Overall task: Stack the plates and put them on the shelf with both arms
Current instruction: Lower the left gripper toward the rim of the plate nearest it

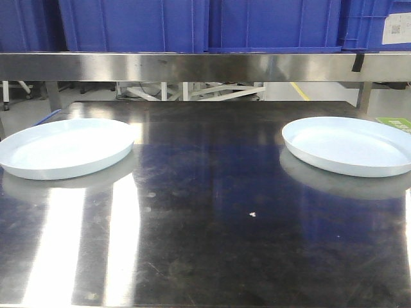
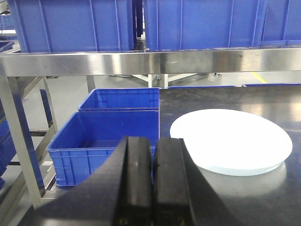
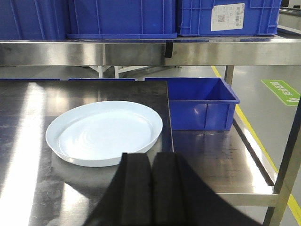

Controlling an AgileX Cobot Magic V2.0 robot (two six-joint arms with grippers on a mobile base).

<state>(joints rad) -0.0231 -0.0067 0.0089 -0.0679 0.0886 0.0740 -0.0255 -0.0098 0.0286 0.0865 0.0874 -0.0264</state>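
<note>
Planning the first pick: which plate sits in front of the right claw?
The right-hand plate, lying just ahead of the shut right claw. The other plate sits far left, ahead of the left claw.

Two plates: one plate [image 1: 64, 149] at the bench's [image 1: 205, 212] left edge, a second plate [image 1: 350, 146] at its right. One shelf [image 1: 192, 66].

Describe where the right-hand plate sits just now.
In the front view the right-hand plate lies flat on the dark tabletop, far right, in front of the shelf. The right wrist view shows it near the table's right edge, a blue crate beyond.
</note>
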